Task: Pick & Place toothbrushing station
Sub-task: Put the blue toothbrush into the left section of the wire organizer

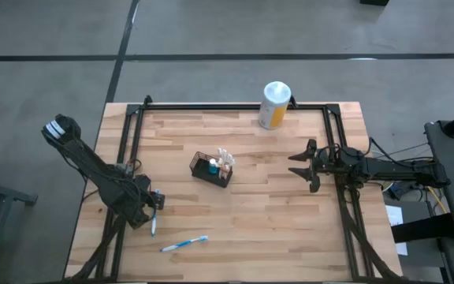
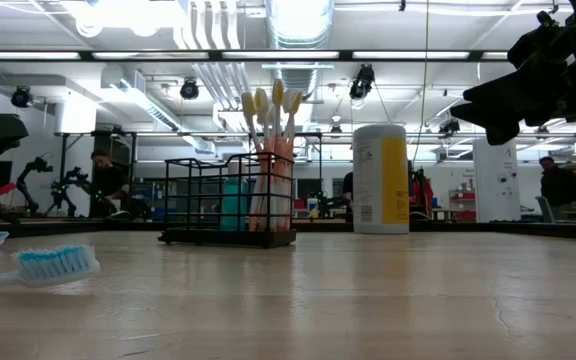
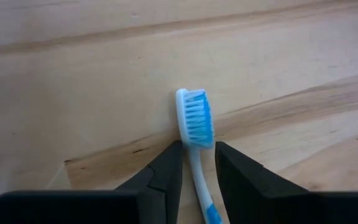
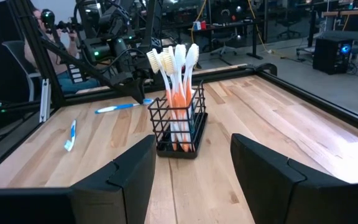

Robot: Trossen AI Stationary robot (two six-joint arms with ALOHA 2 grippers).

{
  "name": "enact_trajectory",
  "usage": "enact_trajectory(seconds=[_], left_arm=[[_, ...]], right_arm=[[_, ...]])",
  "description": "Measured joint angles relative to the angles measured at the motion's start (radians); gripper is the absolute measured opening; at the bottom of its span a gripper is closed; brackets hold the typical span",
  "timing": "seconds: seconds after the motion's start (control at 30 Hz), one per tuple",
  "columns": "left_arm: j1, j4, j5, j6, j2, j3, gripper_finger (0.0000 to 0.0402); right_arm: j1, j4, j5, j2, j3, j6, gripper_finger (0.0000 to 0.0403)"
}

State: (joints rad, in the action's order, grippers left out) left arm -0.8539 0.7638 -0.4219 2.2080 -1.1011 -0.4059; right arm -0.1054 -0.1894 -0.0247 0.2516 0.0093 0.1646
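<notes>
The basket [image 1: 212, 169] at frame center held several toothbrushes, two blue toothbrushes [image 1: 184, 244] lay lower left, left gripper [image 3: 197, 167] narrowly straddling one [image 3: 195, 132] ungripped, right gripper [image 1: 301, 167] wide, empty, center-right.

Grey concrete floor [image 1: 46, 31], wooden bench [image 1: 251, 213], ceiling strip lights [image 2: 418, 55], ducts, people [image 2: 103, 180] at far workstations.

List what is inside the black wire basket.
The black wire basket holds a bunch of toothbrushes standing upright, white heads up, orange lower handles. The low view also shows a teal item inside; what it is cannot be told. The basket floor is hidden.
</notes>
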Motion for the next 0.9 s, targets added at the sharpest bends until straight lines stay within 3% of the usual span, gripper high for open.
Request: enact_trajectory(seconds=[0.2, 0.7, 0.9], left_arm=[[0.001, -0.009, -0.001, -0.001, 0.000, 0.008, 0.0095], [0.002, -0.102, -0.006, -0.005, 0.001, 0.051, 0.0011], [0.002, -0.118, 0.004, -0.005, 0.001, 0.050, 0.0006]], right_arm=[[0.000, 0.000, 0.000, 0.000, 0.000, 0.000, 0.0203], [0.000, 0.000, 0.000, 0.000, 0.000, 0.000, 0.0203], [0.000, 0.000, 0.000, 0.000, 0.000, 0.000, 0.0203]])
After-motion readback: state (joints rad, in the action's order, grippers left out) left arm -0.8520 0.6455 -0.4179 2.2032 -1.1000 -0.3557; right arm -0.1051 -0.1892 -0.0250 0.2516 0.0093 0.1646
